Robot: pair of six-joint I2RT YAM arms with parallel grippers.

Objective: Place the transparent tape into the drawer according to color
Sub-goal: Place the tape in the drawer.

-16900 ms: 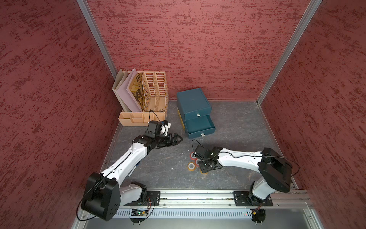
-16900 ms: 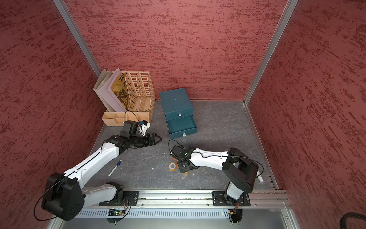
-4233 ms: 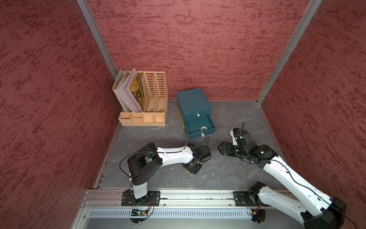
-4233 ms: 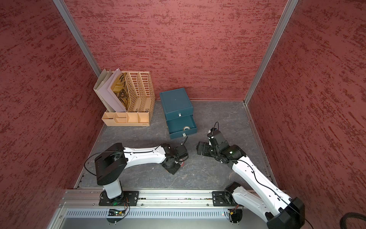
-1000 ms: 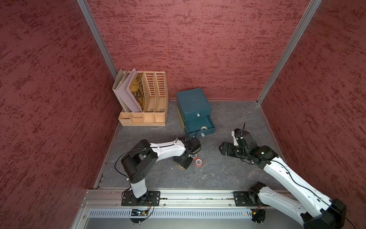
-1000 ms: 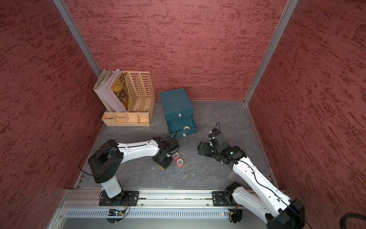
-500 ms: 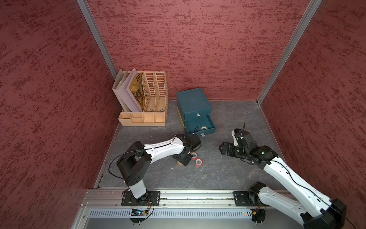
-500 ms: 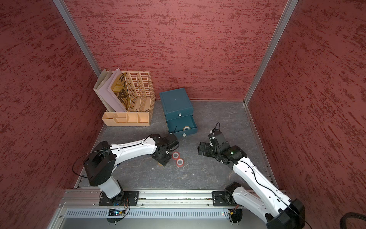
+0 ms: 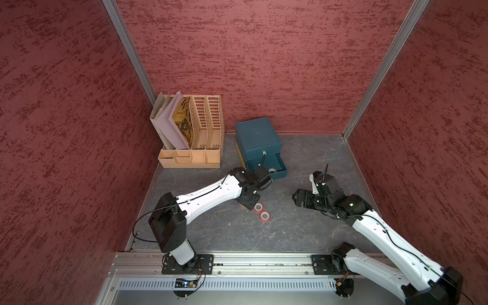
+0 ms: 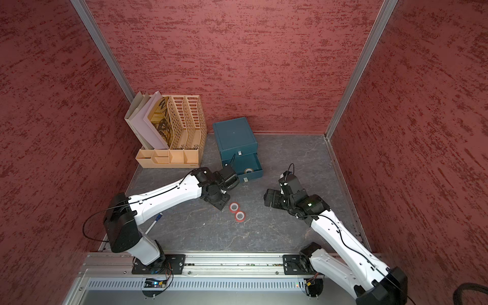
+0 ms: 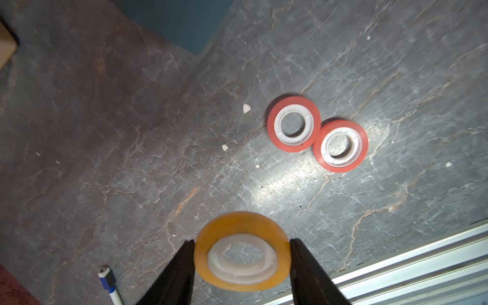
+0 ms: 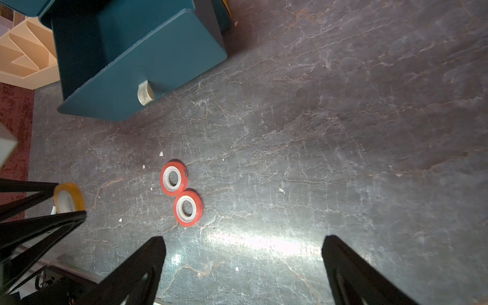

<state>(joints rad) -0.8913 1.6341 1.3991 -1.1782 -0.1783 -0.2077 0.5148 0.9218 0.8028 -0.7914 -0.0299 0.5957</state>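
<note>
1. well, the letters on the brown folder in the file rack are too small for me to read.
2. my left gripper is half open and pinches the orange roll by its sides, held above the table.
3. my right gripper stands fully open, holding nothing.
4. the red roll touches the second red roll on the table; another roll lies in the open drawer.
</note>
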